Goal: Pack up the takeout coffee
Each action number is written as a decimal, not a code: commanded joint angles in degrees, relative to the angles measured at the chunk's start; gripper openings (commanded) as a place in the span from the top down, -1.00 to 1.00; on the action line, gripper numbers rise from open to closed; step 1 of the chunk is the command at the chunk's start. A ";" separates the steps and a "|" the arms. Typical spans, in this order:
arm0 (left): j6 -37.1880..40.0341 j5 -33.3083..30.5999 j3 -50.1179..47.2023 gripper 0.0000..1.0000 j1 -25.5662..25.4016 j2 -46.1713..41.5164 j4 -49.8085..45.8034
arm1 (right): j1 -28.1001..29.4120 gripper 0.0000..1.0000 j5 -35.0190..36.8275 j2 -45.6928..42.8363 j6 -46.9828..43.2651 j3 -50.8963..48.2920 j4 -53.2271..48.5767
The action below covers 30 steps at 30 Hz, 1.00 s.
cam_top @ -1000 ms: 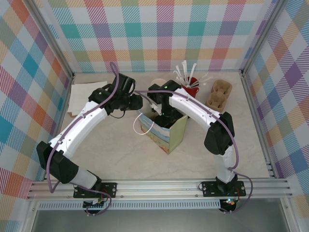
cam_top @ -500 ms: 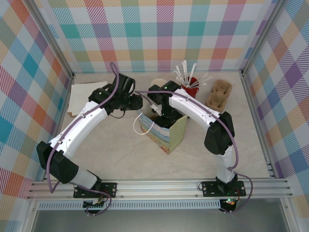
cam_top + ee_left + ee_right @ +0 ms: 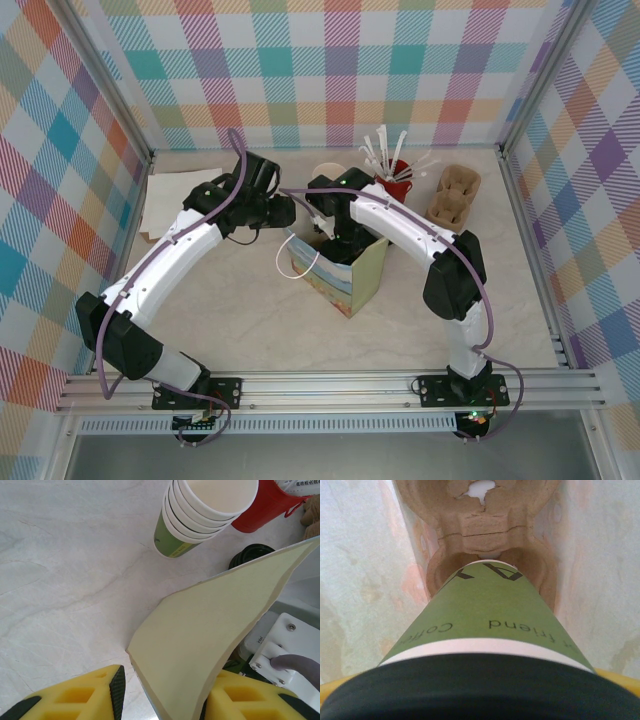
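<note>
The takeout coffee, olive-green with a black lid, stands upright inside the paper bag. Its base sits in a socket of a brown cardboard carrier at the bag's bottom. My right gripper reaches down into the bag and is shut on the cup near its lid, yellow fingertips just showing at the sides. My left gripper is at the bag's back-left rim, open, with the cream bag wall between its fingers. The wall rests against the right finger and stands apart from the left pad.
Behind the bag stand a stack of green-and-white cups, a red cup of white stirrers and black lids. Spare cardboard carriers lie at the back right. Flat pale sheets lie at the back left.
</note>
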 commanded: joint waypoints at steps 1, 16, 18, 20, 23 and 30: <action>-0.09 0.35 0.19 0.17 0.50 -0.17 -0.43 | -0.48 -0.37 -1.02 -0.30 -1.02 -0.76 0.19; -0.13 0.59 0.29 0.16 0.49 0.10 -0.40 | -0.48 -0.37 -2.65 -0.65 -1.07 -0.86 2.05; -0.11 0.58 0.33 0.16 0.49 0.11 -0.38 | -0.48 -0.37 -2.86 -0.66 -1.01 -1.05 2.25; -0.13 0.68 0.20 0.16 0.50 0.11 -0.33 | -0.48 -0.37 -3.60 -0.89 -1.07 -1.32 2.65; -0.07 0.68 0.19 0.16 0.49 0.11 -0.33 | -0.47 -0.37 -3.56 -0.88 -1.07 -1.48 2.71; -0.14 0.67 0.28 0.16 0.49 0.08 -0.38 | -0.48 -0.37 -2.92 -0.57 -1.02 -2.05 2.19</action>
